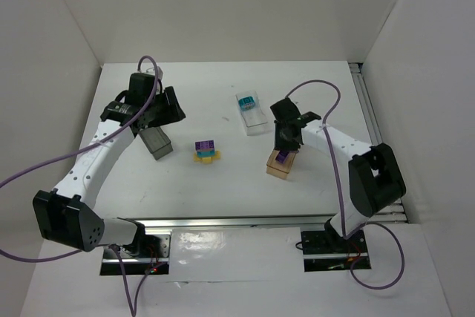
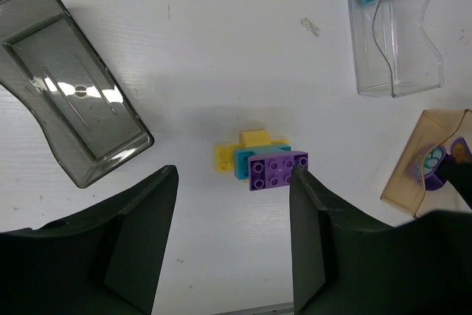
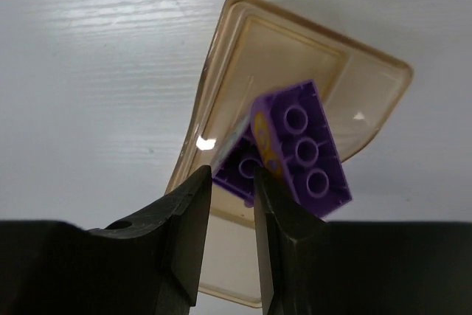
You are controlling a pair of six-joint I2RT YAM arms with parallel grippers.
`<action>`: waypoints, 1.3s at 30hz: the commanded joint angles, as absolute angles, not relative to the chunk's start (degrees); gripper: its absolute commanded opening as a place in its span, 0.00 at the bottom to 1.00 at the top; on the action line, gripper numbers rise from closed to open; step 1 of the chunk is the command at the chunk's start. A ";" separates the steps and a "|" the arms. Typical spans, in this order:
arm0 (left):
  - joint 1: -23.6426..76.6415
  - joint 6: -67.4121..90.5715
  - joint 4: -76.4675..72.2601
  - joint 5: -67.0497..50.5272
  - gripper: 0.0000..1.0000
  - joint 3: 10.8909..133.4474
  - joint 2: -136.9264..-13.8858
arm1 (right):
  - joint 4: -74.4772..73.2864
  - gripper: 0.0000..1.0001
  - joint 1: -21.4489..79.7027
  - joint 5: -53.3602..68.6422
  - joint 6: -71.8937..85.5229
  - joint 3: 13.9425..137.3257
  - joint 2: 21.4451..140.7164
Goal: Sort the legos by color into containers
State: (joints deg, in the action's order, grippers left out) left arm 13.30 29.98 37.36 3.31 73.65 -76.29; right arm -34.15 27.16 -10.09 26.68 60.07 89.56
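The right wrist view shows the right gripper (image 3: 232, 180) pinching a purple brick (image 3: 304, 145) above the tan bin (image 3: 372, 82); the left gripper (image 2: 233, 178) gapes wide.

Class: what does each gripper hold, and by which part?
Right gripper pinches the purple brick by one end, over the tan bin. Left gripper holds nothing.

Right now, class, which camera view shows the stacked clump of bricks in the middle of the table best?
Left wrist: the brick clump sits near the centre, sharp enough to tell purple, teal and yellow pieces apart and see the studs. Top external shows it small, as colour patches only. Right wrist does not show it.
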 commanded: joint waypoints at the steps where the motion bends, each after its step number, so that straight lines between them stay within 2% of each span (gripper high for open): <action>1: 13.01 29.00 35.86 1.58 0.67 73.13 -75.15 | -36.21 0.37 26.98 -17.57 25.75 66.44 89.38; 4: 13.01 29.00 35.86 1.58 0.67 73.13 -75.15 | -32.45 0.37 27.68 -17.06 25.22 68.55 87.02; 10: 13.01 29.00 35.34 1.58 0.67 73.13 -75.15 | -26.02 0.37 31.55 -7.92 23.12 67.06 80.87; 15: 13.01 29.00 35.33 1.05 0.69 72.60 -75.67 | -27.42 0.37 34.89 -8.09 23.64 66.10 82.53; 19: 13.01 29.00 35.33 1.67 0.70 72.07 -75.67 | -23.39 0.38 38.13 -0.37 22.51 64.07 82.53; 20: 12.49 29.00 35.33 1.67 0.70 72.07 -75.67 | -22.77 0.40 39.10 1.21 21.54 64.07 83.05; 22: 12.48 29.00 35.33 2.29 0.70 71.55 -75.67 | -21.97 0.66 41.56 3.25 20.31 66.53 85.07; 25: 12.48 28.39 36.74 2.29 0.70 71.02 -75.15 | -21.28 0.89 46.13 3.25 20.30 70.73 89.10; 28: 11.34 28.39 37.35 2.29 0.70 69.52 -74.01 | -19.42 0.92 48.07 4.92 19.35 75.21 93.67; 35: 7.39 25.84 38.75 1.05 0.70 70.31 -72.69 | -29.26 0.89 52.29 -3.77 -2.35 87.79 104.04; 39: 5.90 24.79 39.29 -0.61 0.70 70.93 -72.69 | -27.25 0.91 52.29 -4.39 -11.94 87.80 105.29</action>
